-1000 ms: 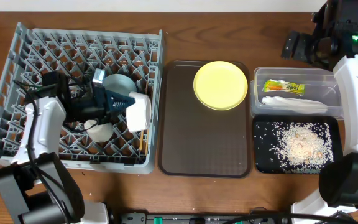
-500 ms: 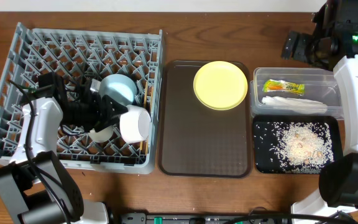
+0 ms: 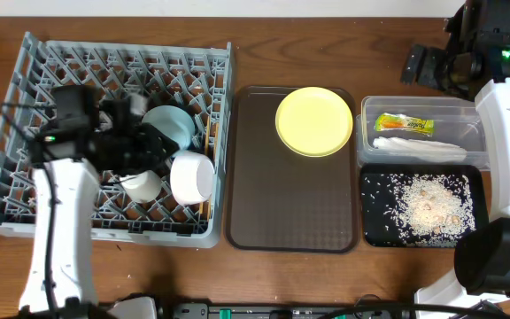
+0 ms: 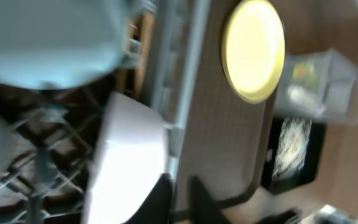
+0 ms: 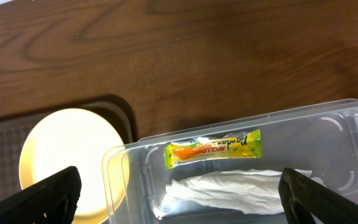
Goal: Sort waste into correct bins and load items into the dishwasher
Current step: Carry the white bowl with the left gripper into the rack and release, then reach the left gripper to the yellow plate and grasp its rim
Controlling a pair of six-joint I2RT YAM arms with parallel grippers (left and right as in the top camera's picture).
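Note:
The grey dishwasher rack [image 3: 25, 106] holds the light blue bowl [image 3: 173, 124], the white bowl [image 3: 193, 177] on its side, the small white cup [image 3: 140, 186] and the chopsticks [image 3: 208, 135]. My left gripper [image 3: 159, 149] hovers over the rack just left of the white bowl [image 4: 129, 162], shut and holding nothing. The yellow plate [image 3: 314, 120] lies on the brown tray. The snack wrapper [image 5: 214, 148] and napkin [image 5: 229, 193] lie in the clear tub [image 3: 467, 111]. Rice [image 3: 432, 208] is in the black tray [image 3: 374, 230]. My right gripper [image 5: 179, 199] hangs open above the tub.
The dark brown serving tray [image 3: 290, 204] sits between the rack and the two bins. The right arm's white body [image 3: 507, 133] runs along the table's right edge, next to the tub and the black tray. Bare wood shows behind the tray.
The left gripper let go of the white bowl, which now rests on its side in the rack beside the blue bowl. The jaws opened and shut again. The right arm stayed still.

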